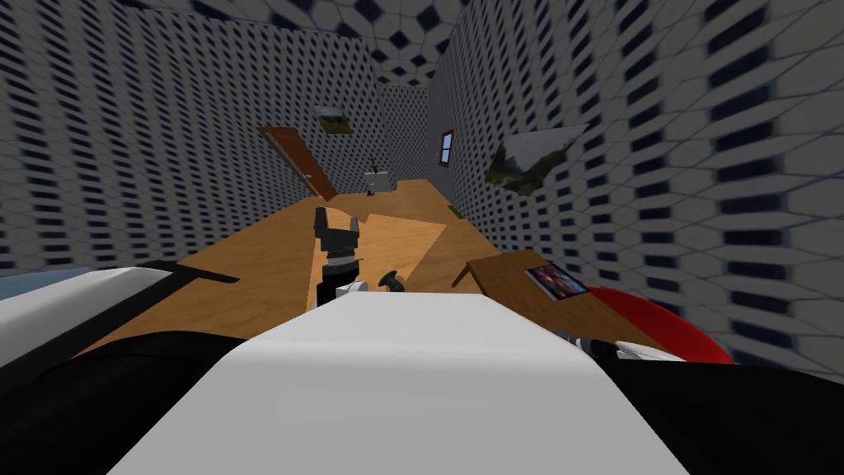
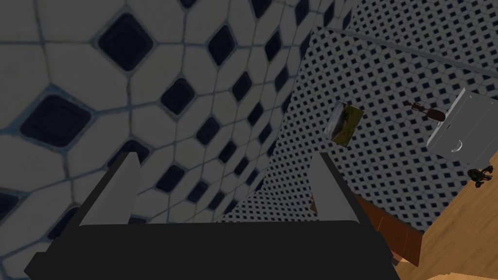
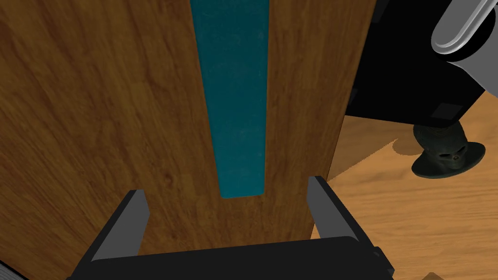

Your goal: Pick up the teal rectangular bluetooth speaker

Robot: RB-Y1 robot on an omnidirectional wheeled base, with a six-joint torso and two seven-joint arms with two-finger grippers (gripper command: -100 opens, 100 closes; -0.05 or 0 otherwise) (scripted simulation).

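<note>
Nothing is grasped yet: the right tool (image 3: 227, 190), jaws apart, hovers just short of the teal speaker (image 3: 236, 97), upper centre, on the bench (image 3: 97, 121). Clamping and lifting are left.

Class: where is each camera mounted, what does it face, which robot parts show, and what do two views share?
Head view: on the head, down along the wooden floor; left hand shows.
Left wrist view: on that hand, fingers open, facing a white cabinet.
Right wrist view: on the open right hand, over the teal speaker on a table.
Shared: cabinet, in head and left wrist views.
</note>
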